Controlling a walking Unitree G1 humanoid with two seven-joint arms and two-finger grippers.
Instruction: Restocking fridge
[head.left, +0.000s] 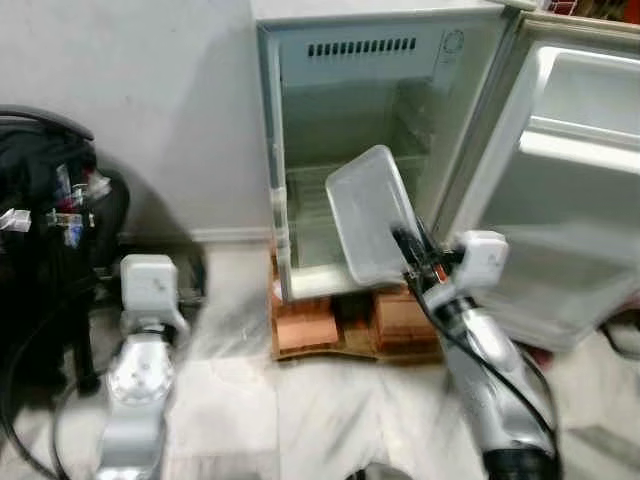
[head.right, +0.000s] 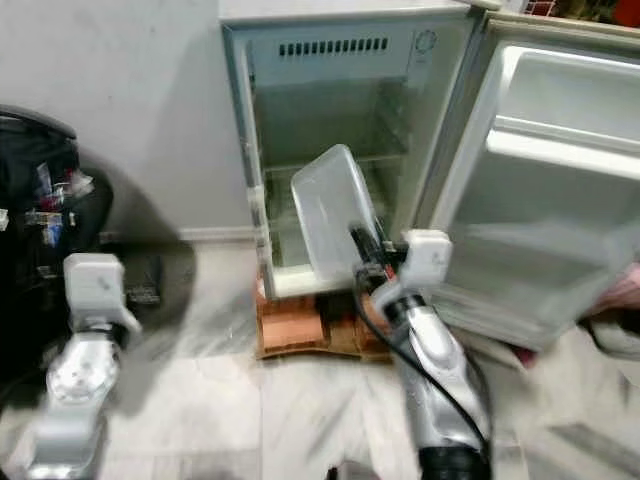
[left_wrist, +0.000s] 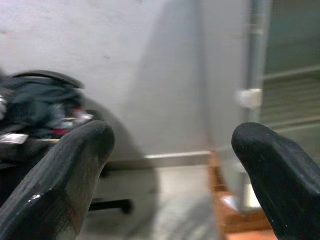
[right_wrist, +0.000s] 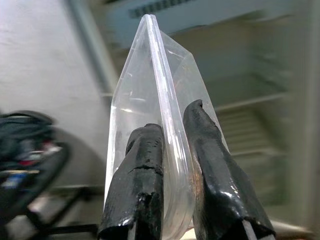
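A small fridge (head.left: 300, 60) stands with its door (head.left: 570, 190) swung wide to the right and its wire shelves bare. In front of the opening my right gripper (head.left: 408, 243) is shut on the rim of a clear plastic container (head.left: 368, 212), held tilted on edge. In the right wrist view the fingers (right_wrist: 137, 180) pinch the container (right_wrist: 155, 85) wall between them. My left gripper (left_wrist: 170, 165) is open and holds nothing, facing the wall left of the fridge; its arm (head.left: 140, 350) is low at the left.
The fridge rests on red bricks (head.left: 305, 325) over a brown board. A dark bag on a black stand (head.left: 50, 200) is at the left against the grey wall. Pale marble floor (head.left: 250, 400) lies between my arms.
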